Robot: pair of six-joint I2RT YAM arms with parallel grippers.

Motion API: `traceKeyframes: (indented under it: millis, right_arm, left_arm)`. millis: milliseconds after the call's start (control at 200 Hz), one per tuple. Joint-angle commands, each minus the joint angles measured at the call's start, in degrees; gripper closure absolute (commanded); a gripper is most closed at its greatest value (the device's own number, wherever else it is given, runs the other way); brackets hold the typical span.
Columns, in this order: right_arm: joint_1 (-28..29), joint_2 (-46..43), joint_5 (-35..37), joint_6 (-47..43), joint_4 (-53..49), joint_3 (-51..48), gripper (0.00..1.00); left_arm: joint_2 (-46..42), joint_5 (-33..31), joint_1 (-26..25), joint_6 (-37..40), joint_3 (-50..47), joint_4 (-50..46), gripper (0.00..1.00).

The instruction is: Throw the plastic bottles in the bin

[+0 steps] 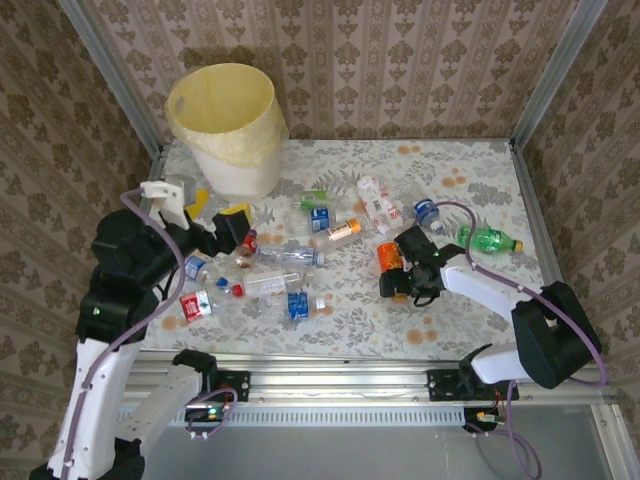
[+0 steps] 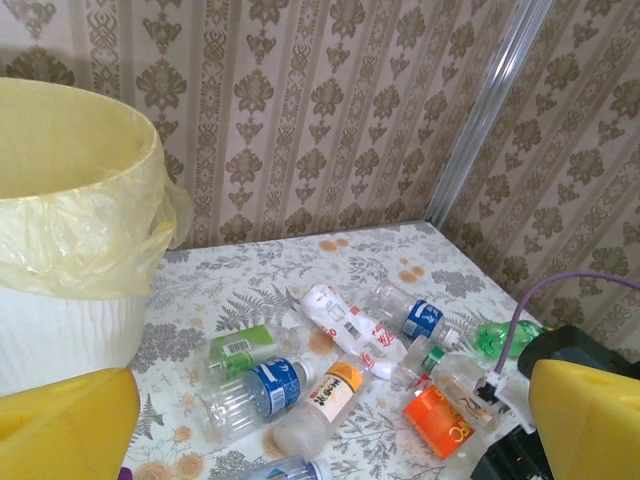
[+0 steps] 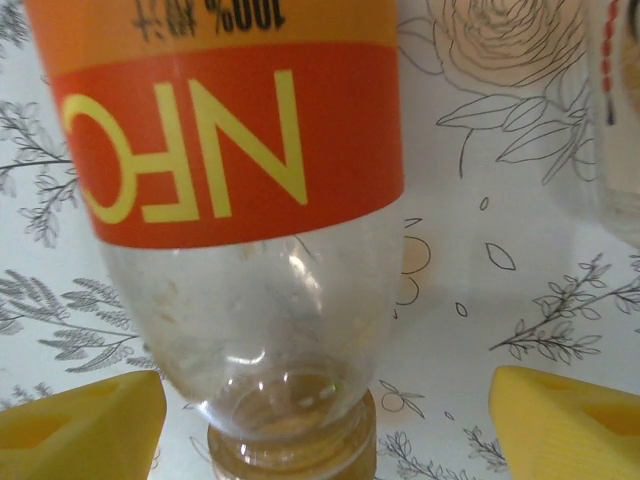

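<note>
Most bottles [image 1: 290, 280] lie on the table [image 1: 480, 300] outside the upper-left bin [image 1: 235, 165]; right gripper [image 3: 325, 420] jaws apart astride the orange-labelled bottle [image 3: 240, 200], left gripper [image 2: 325, 430] jaws apart, empty.

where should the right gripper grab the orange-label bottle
Grip the orange-label bottle across its clear rounded part beside the label, coming down from above. It lies on its side on the table, and the right gripper has its open fingers either side of that part.

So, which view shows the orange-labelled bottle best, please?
The right wrist view: the orange-labelled bottle is close, its lettering readable. The top external view shows it small; the left wrist view shows it farther off, lying flat.
</note>
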Motion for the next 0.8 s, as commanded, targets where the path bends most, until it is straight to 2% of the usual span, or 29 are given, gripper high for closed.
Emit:
traceKeyframes:
  millis: [0, 110, 230, 390, 510, 690, 795]
  right_arm:
    - [0.7, 2.7, 2.2, 0.7, 2.5, -0.3, 0.16]
    - [0.8, 5.0, 2.4, 0.8, 3.7, -0.1, 0.21]
    - [0.9, 7.6, 2.3, 0.6, 3.5, 1.2, 0.31]
    - [1.0, 9.1, 2.0, 0.6, 4.1, 2.1, 0.41]
    - [1.0, 9.8, 1.4, 0.6, 4.5, 2.2, 0.54]
    - [1.0, 7.9, 0.7, 0.2, 4.9, 1.7, 0.67]
    - [1.0, 5.3, 1.0, -0.3, 4.7, 1.7, 0.69]
  left_arm:
    - [-1.7, -1.4, -0.4, -1.1, 0.8, -3.3, 0.00]
    - [-2.2, -2.4, -0.4, -1.3, 0.8, -4.6, 0.00]
    - [-2.2, -3.4, -0.4, -1.3, 0.4, -5.2, 0.00]
    - [-1.7, -1.2, -0.3, -3.3, -1.3, -2.9, 0.00]
    - [-0.6, -0.5, -0.4, -4.4, -2.4, -1.5, 0.00]
    - [-0.2, -0.1, -0.3, -5.9, -5.2, 2.1, 0.00]
    - [0.1, -1.3, -0.4, -6.2, -6.4, 3.4, 0.00]
